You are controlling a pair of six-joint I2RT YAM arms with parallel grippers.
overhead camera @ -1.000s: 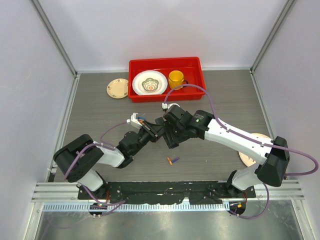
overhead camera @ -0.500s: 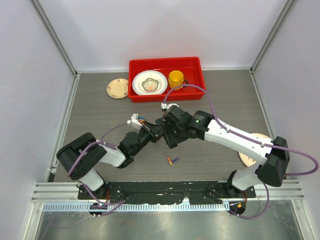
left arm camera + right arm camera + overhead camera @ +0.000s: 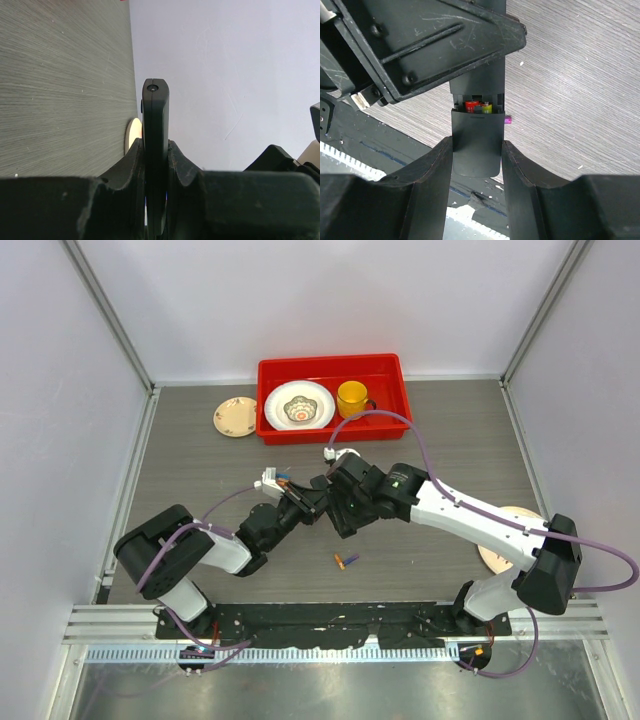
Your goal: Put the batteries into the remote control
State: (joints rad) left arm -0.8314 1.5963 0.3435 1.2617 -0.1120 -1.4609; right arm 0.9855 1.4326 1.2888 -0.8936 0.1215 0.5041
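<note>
At the table's middle, the left gripper [image 3: 155,150] is clamped on the slim black rectangular plastic remote control [image 3: 155,112], which stands edge-on between its pads. The right gripper [image 3: 476,150] pinches the same bar's other end from both sides, over the black sliding back cover [image 3: 476,145].

I judge the step to be closing that cover over the loaded cells. It calls for a rigid left grip and a straight push of the cover along the bar, toward 12 o'clock in the right wrist view, with no twist that could jam it.

Only the right wrist view shows the open slot, with small red and yellow-green cylindrical batteries [image 3: 478,106] side by side. Only the overhead view shows two loose batteries [image 3: 346,560], orange and purple thin cylinders, on the grey wood-grain table [image 3: 200,470] at 6 o'clock of the grippers. The left wrist view gives just the remote's thin edge.
</note>
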